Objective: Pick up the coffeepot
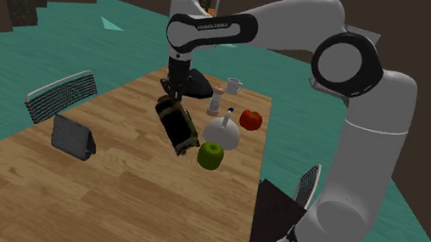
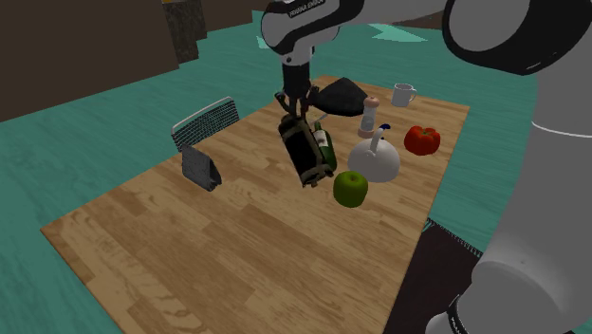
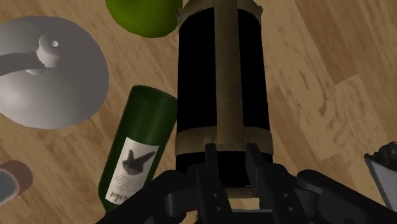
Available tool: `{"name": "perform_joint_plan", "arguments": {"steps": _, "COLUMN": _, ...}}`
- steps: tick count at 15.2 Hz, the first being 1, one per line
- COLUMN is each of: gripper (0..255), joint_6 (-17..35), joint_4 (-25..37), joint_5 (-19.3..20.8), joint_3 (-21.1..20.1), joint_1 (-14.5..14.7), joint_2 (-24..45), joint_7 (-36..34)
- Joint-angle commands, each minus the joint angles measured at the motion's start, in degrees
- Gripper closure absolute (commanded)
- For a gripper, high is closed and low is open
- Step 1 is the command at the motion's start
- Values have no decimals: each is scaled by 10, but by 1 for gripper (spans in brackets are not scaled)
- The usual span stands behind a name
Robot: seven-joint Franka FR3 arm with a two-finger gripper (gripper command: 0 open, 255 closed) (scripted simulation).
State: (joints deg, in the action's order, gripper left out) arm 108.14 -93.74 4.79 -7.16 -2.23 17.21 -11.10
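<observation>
While the gripper (image 2: 296, 112) pinches the black coffeepot (image 2: 305, 157) by its upper end, the pot hangs tilted above the wooden table (image 2: 190, 247). A green bottle (image 3: 137, 153) lies on the table under it, with a green apple (image 2: 349, 188) and a white kettle (image 2: 375, 159) near.

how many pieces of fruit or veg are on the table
2. A green apple lies by the lifted coffeepot, beside the white domed pot; a red fruit lies on that pot's other side. The arm might hide more.
</observation>
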Motion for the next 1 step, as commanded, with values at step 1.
{"name": "perform_joint_plan", "arguments": {"steps": 1, "gripper": 255, "joint_6": -4, "joint_4": 5, "joint_5": 0, "joint_3": 0, "joint_1": 0, "joint_2": -1, "joint_7": 0}}
